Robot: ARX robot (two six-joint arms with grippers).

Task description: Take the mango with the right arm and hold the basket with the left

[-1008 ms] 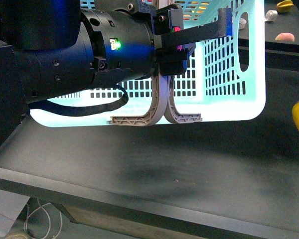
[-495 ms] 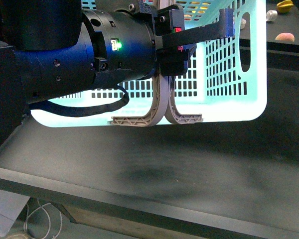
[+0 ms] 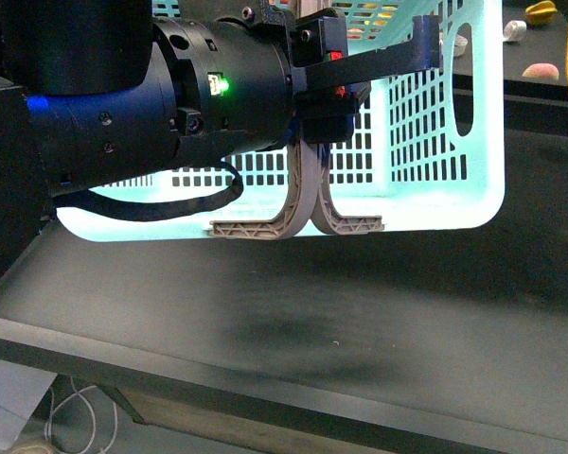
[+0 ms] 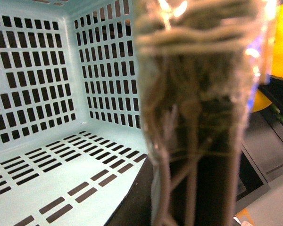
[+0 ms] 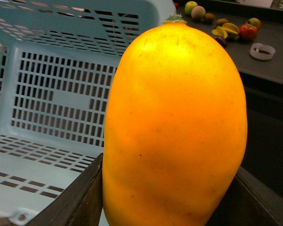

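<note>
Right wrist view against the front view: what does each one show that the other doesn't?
Only the right wrist view shows the mango whole, clamped between dark jaws, plus a pile of fruit far behind. Only the front view shows the left arm gripping the basket at its rim, with its grey fingers hanging down. Both show the turquoise basket; the front view catches just a yellow sliver of the mango at its right edge.

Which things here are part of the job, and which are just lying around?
Job: smooth oval yellow mango; light turquoise slotted plastic basket.
Lying about: round pink-and-yellow peach; small white ring; ridged yellow fruit.
</note>
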